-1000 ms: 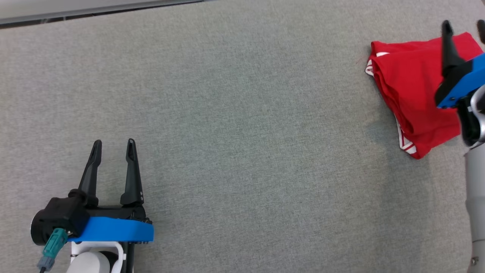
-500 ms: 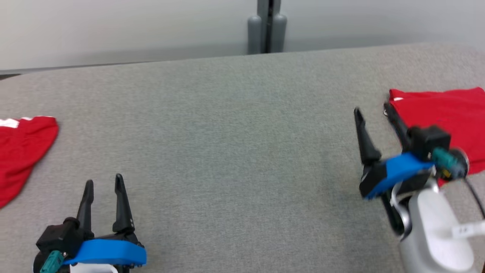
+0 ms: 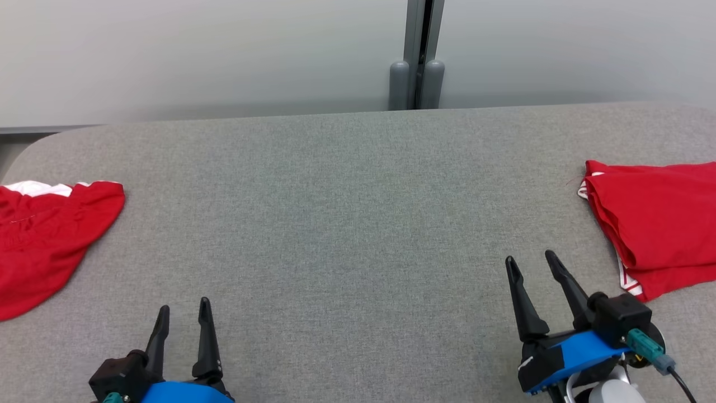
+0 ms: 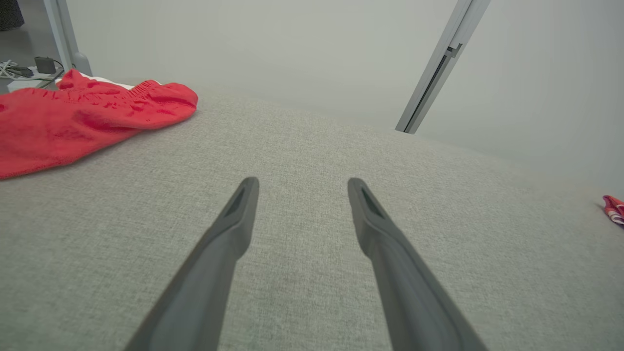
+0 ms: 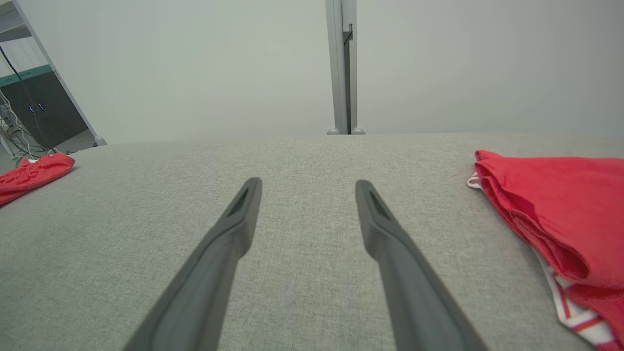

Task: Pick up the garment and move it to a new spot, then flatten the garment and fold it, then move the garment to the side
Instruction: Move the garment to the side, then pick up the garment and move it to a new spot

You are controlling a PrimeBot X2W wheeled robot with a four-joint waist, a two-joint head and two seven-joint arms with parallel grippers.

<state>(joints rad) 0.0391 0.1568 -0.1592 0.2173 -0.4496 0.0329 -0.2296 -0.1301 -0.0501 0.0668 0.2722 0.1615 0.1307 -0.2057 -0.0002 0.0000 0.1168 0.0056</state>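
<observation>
Counted two red garments on the one grey surface (image 3: 358, 224): a rumpled garment (image 3: 50, 240) at the left edge, a folded garment (image 3: 660, 224) with white striped trim at the right edge. Well apart from each other. Two grippers as well, both near the front edge: left gripper (image 3: 184, 305) by the left corner, right gripper (image 3: 529, 256) closer to the right corner. Two long dark fingers (image 3: 206, 336) apiece, so four in total. Behind the back edge, two grey posts, the right one with two rounded feet (image 3: 399, 84) at its base. Also spotted one tangle of cables (image 5: 14, 141) off past the left edge, can't count the strands.
</observation>
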